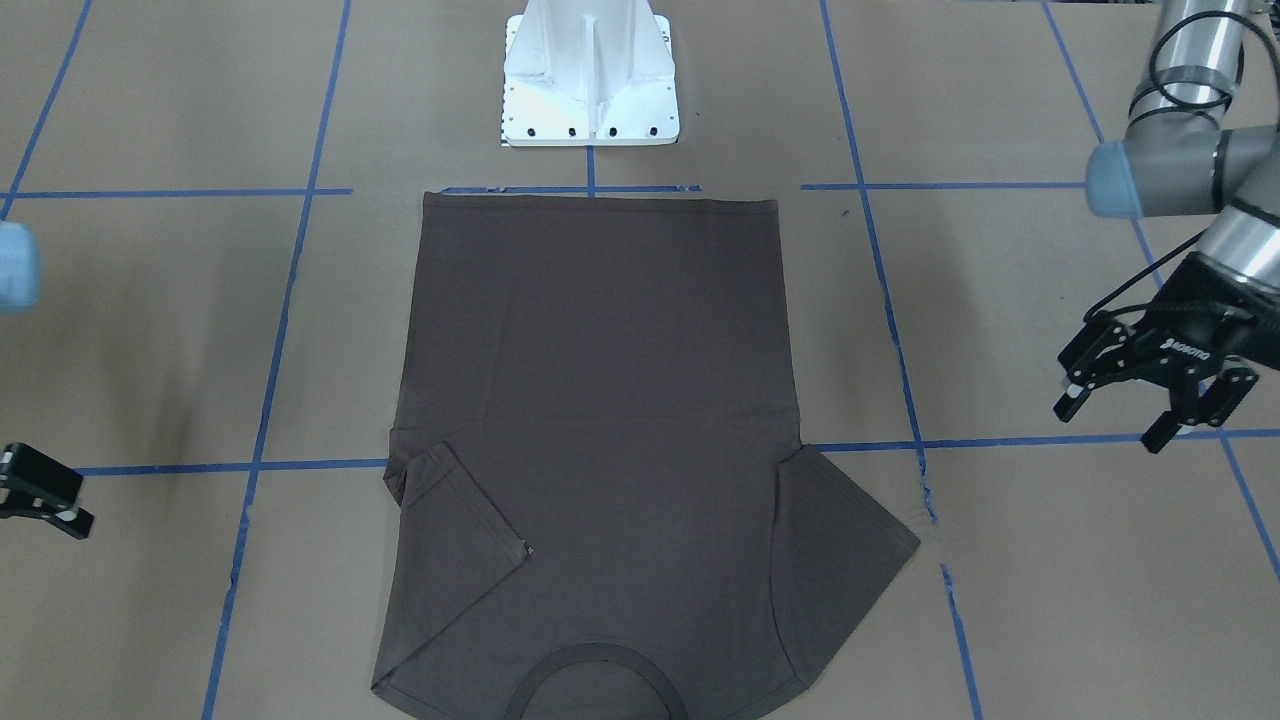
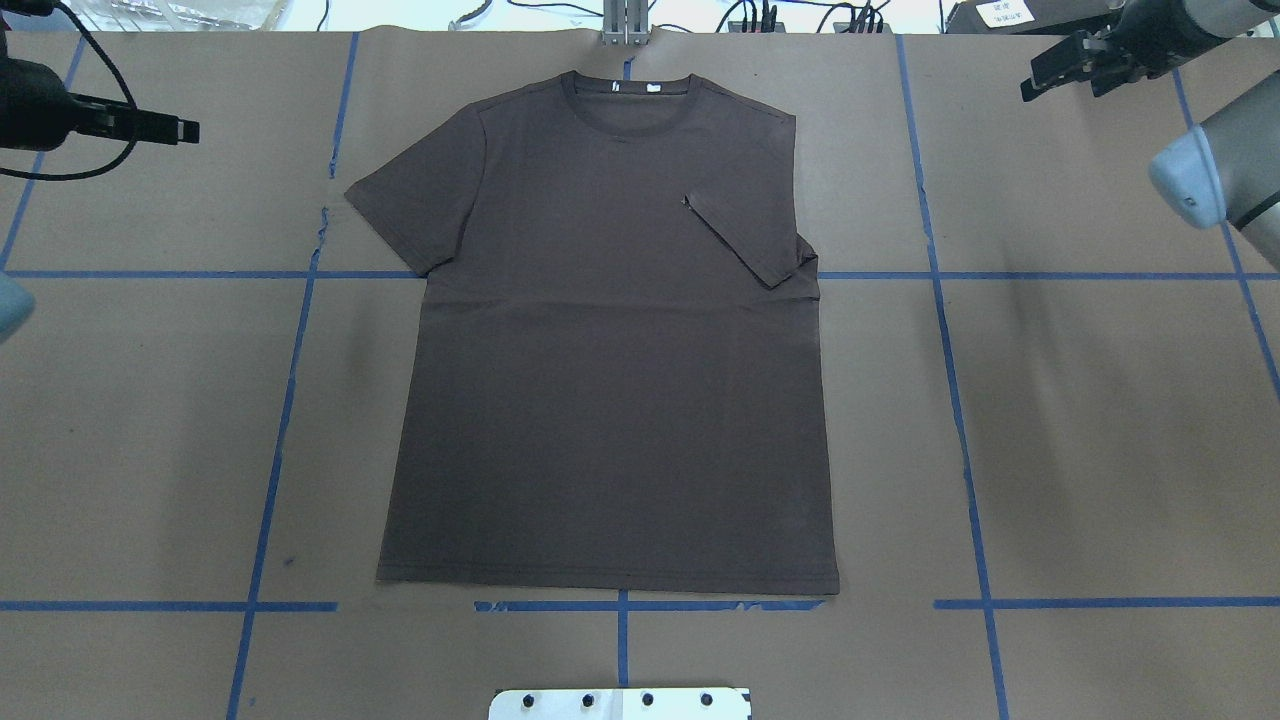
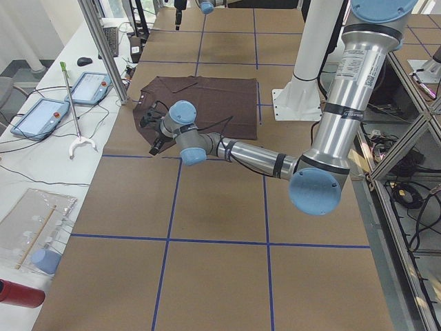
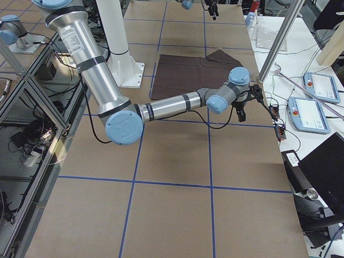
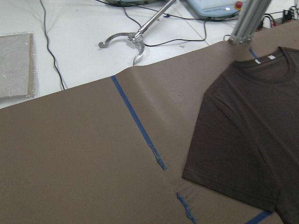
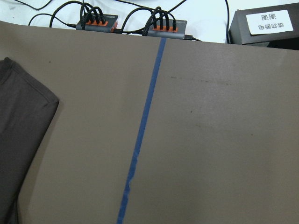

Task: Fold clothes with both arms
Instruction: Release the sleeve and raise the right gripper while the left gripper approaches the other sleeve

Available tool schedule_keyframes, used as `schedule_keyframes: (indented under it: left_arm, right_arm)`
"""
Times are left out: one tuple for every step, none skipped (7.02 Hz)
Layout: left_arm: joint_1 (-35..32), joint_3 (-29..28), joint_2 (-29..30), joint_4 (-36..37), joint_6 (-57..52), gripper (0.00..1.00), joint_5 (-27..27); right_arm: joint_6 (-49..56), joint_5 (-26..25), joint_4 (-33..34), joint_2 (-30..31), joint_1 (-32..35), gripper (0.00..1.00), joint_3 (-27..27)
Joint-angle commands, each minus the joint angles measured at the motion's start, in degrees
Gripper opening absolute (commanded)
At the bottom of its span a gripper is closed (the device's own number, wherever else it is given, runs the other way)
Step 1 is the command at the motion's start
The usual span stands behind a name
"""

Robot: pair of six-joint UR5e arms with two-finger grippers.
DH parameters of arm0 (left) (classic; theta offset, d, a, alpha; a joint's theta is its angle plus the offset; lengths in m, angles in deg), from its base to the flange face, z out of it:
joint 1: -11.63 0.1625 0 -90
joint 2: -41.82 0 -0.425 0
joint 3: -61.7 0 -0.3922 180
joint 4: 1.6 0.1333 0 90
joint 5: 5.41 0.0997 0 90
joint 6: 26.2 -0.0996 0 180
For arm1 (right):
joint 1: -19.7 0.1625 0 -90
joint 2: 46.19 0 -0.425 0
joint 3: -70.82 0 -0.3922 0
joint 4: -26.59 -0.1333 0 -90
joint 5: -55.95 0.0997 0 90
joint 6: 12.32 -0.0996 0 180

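The left tool is held with fingers apart, well aside of the T-shirt; the right tool is open too. The shirt is spread flat mid-surface, one sleeve folded inward. Pinching and folding the outspread sleeve is judged the next step

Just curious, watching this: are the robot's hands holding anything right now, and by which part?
Nothing. The left hand and right hand hang empty at the sides, clear of the T-shirt.
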Motion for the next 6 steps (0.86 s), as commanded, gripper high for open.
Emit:
schedule_keyframes:
  left_arm:
    - [8.6,-4.0,4.7,0.1,18.7,0.81,10.9]
    - [11.6,-9.7,7.9,-0.1,19.9,0.76,15.0]
    - [12.8,-15.1,11.5,-0.2,19.2,0.74,16.9]
    - [13.1,-17.4,12.8,-0.2,15.6,0.74,17.0]
    - [13.2,-18.6,13.1,-0.2,10.9,0.74,17.0]
    - [13.1,-20.1,14.2,-0.2,10.6,0.74,17.0]
  right_arm:
    - [1.4,0.4,-0.3,3.6,0.8,1.0,-2.8]
    - [1.4,0.4,-0.4,4.6,0.8,1.0,-3.5]
    - [1.4,0.4,-0.4,5.4,0.8,1.0,-4.3]
    - [1.4,0.3,-0.5,6.2,0.8,1.0,-4.9]
    - [1.3,0.4,-0.5,6.3,0.8,1.0,-5.1]
    - [1.3,0.3,-0.5,6.5,0.8,1.0,-5.0]
